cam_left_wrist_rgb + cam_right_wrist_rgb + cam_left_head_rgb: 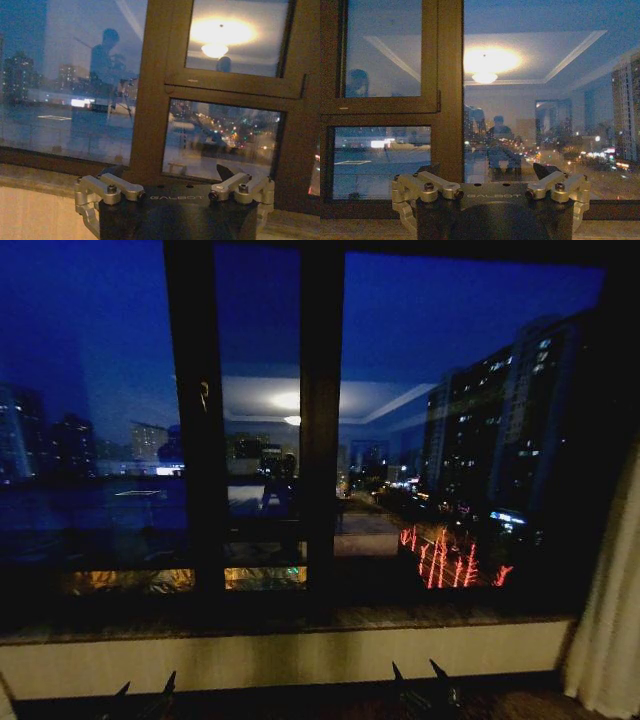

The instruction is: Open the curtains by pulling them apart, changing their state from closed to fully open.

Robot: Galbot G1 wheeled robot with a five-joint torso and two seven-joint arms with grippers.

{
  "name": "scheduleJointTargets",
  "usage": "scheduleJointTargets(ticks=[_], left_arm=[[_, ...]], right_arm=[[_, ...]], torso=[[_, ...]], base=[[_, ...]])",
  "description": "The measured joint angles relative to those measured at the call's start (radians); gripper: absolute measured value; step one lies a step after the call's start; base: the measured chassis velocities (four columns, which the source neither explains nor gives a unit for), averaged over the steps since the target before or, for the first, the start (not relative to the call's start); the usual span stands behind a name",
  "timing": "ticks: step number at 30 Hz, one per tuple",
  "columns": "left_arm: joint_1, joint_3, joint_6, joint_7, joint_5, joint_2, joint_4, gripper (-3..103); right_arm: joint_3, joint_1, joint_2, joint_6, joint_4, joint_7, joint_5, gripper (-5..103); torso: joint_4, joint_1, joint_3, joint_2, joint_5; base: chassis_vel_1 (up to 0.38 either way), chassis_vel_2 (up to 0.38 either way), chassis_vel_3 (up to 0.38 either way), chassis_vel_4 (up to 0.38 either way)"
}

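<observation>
- You are facing a large window (300, 440) at night, its dark frame built of thick, square-edged vertical and horizontal bars around smooth glass panes.
- The glass is uncovered across the middle; through it you see lit tower blocks, a street with red lights, and the reflection of a round ceiling lamp (287, 400).
- One of the curtains (612, 620) hangs gathered at the far right edge of the head view: pale cream fabric falling in soft vertical pleats down towards the floor, well clear of the central panes.
- At the lower left corner of the head view you can make out only a thin sliver of pale cloth; whether it is the other panel cannot be told.
- Below the glass runs a flat, mottled stone-like sill (300, 620), and under it a plain, smooth, light-coloured wall band (300, 660).
- Your left end effector (146, 688) sits low on the left, just its dark pointed fingertips poking up into the head view. In the left wrist view its fingers (226, 172) stand spread apart with nothing between them, the silver metal linkages bolted to a black body.
- Your right end effector (420, 677) sits low on the right, likewise showing two dark pointed tips. In the right wrist view its fingers (544, 171) are spread wide and empty, aimed at the window frame, touching no fabric.
</observation>
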Motion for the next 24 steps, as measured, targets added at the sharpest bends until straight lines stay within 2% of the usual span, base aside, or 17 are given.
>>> scheduleJointTargets(ticks=[5,12,17,24], left_arm=[[-0.003,0.0,-0.001,0.0,-0.001,0.0,0.003,100],[-0.012,0.013,-0.008,0.0,0.003,-0.006,0.014,100],[-0.015,0.016,-0.008,-0.001,0.005,-0.006,0.017,100],[-0.014,0.01,-0.009,-0.002,0.004,-0.005,0.019,100]], right_arm=[[-0.001,0.004,0.0,0.012,-0.005,0.003,-0.007,100],[-0.001,0.018,0.0,0.028,-0.01,0.017,-0.015,100],[0.0,0.017,0.0,0.029,-0.012,0.021,-0.015,100],[-0.002,0.014,0.0,0.029,-0.018,0.022,-0.015,100]], torso=[[-0.0002,0.0,0.0,0.0,0.0012],[0.0,0.0,0.0,0.0,0.0002],[0.0002,0.0,0.0,0.0,0.0002],[-0.0001,0.0,0.0,0.0,0.0004]], base=[[-0.138,-0.163,0.136,0.157],[-0.03,-0.046,0.028,0.031],[0.107,-0.031,-0.09,0.037],[0.162,-0.153,-0.164,0.165]])
